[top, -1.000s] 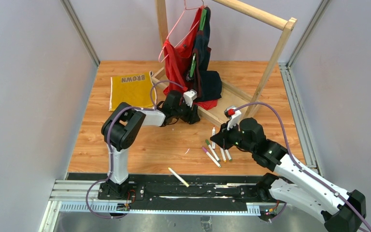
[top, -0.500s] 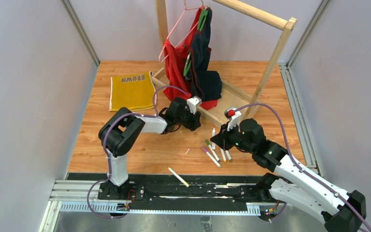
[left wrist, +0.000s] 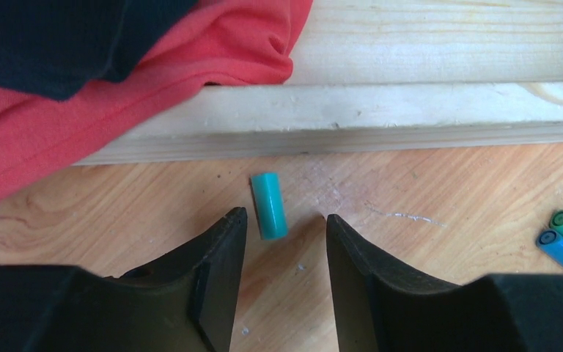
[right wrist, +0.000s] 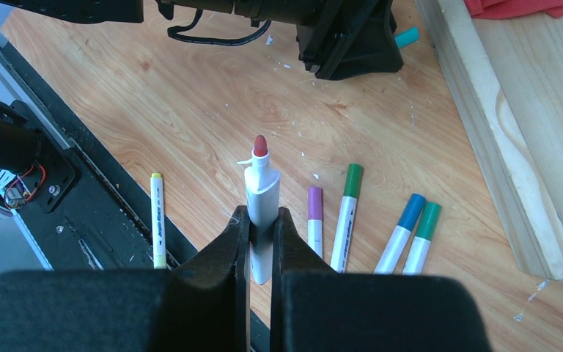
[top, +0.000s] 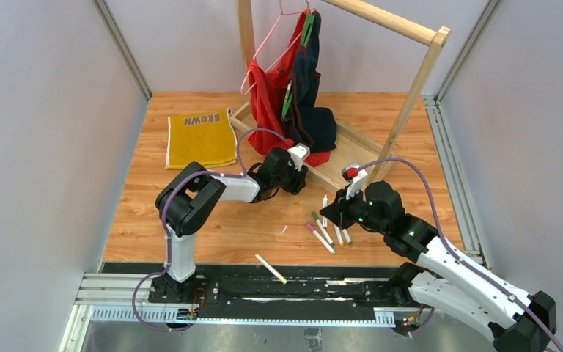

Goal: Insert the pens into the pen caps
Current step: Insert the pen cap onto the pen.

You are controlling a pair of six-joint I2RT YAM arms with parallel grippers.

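Observation:
A teal pen cap (left wrist: pixel 269 205) lies on the wood floor beside the rack's base beam, also seen in the right wrist view (right wrist: pixel 406 37). My left gripper (left wrist: pixel 284 217) is open, its tips either side of the cap's near end, not touching it. My right gripper (right wrist: pixel 262 214) is shut on a white pen (right wrist: pixel 261 183) with a bare red tip pointing away. On the floor lie capped pens: purple (right wrist: pixel 314 218), green (right wrist: pixel 347 213), blue (right wrist: pixel 403 231) and teal (right wrist: pixel 421 236). In the top view the left gripper (top: pixel 298 174) and right gripper (top: pixel 332 213) are a short way apart.
A yellow pen (top: pixel 271 268) lies at the floor's near edge by the black rail (top: pixel 212 282). The wooden rack base (top: pixel 348 158) with red and dark garments (top: pixel 293 110) stands just behind the left gripper. A yellow cloth (top: pixel 200 138) lies at the back left.
My left arm has shifted only slightly beside the rack base, and its jaws have narrowed a little. The right arm with its pen has barely moved.

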